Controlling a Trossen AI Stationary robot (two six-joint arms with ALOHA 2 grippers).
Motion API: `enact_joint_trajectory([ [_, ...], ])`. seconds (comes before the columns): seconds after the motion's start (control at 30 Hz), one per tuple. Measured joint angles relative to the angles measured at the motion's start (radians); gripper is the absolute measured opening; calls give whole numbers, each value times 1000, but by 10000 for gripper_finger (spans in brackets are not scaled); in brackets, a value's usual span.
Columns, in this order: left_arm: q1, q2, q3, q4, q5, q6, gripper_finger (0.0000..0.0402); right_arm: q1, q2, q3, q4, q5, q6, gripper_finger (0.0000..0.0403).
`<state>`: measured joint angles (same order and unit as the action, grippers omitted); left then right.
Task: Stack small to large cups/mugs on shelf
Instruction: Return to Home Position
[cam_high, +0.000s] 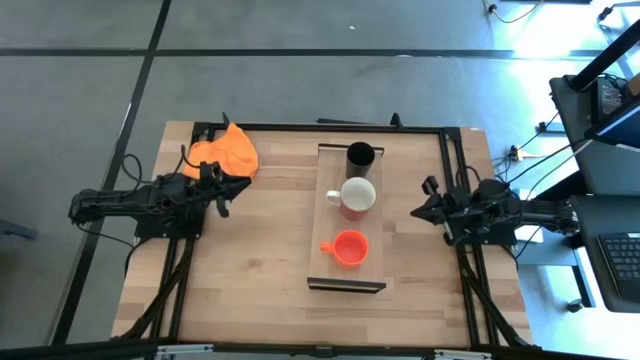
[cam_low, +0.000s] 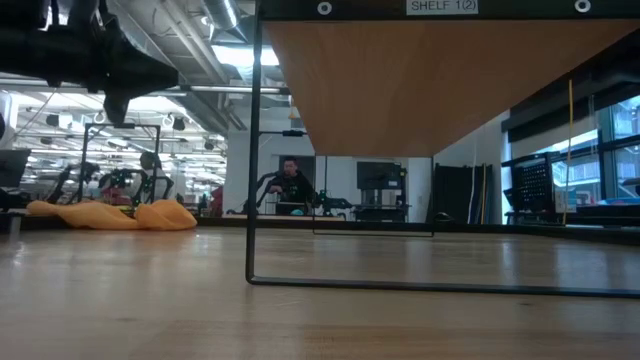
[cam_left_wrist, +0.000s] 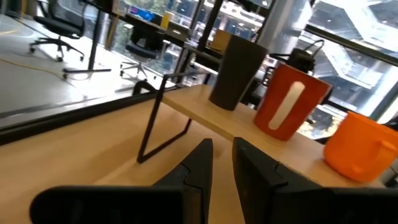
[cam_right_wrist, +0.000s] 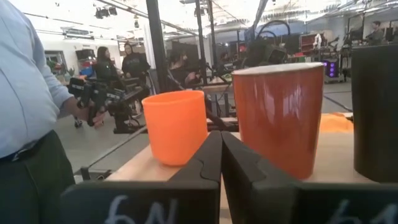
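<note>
The shelf (cam_high: 328, 262) is a light wooden board on dark brackets at the table's middle. Three cups stand upright on it in a row. The black cup (cam_high: 360, 156) is at the far end, the white-and-red mug (cam_high: 356, 196) in the middle, and the orange mug (cam_high: 350, 247) near the front. My left gripper (cam_high: 224, 190) hovers left of the shelf; its fingers (cam_left_wrist: 222, 152) stand a narrow gap apart and hold nothing. My right gripper (cam_high: 418, 210) is right of the shelf, shut and empty (cam_right_wrist: 221, 142), pointing at the mugs.
An orange cloth (cam_high: 226, 152) lies crumpled at the table's far left, just beyond my left gripper. In the low view the shelf's underside (cam_low: 430, 80) and its bracket (cam_low: 252, 150) stand ahead. A person (cam_right_wrist: 25, 112) stands beyond the table in the right wrist view.
</note>
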<state>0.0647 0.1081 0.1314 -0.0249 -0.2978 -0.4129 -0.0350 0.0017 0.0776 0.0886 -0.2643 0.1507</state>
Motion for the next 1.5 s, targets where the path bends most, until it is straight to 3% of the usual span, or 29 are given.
enact_joint_trajectory([
  [0.33,0,0,0,-84,-35,-2,57,0,0,-71,57,-46,-57,9],
  [1.0,0,1,0,-377,-80,-31,57,0,2,-71,-13,-44,-130,9],
  [1.5,0,3,0,-379,-71,-23,57,0,2,-71,-13,-42,-130,9],
])
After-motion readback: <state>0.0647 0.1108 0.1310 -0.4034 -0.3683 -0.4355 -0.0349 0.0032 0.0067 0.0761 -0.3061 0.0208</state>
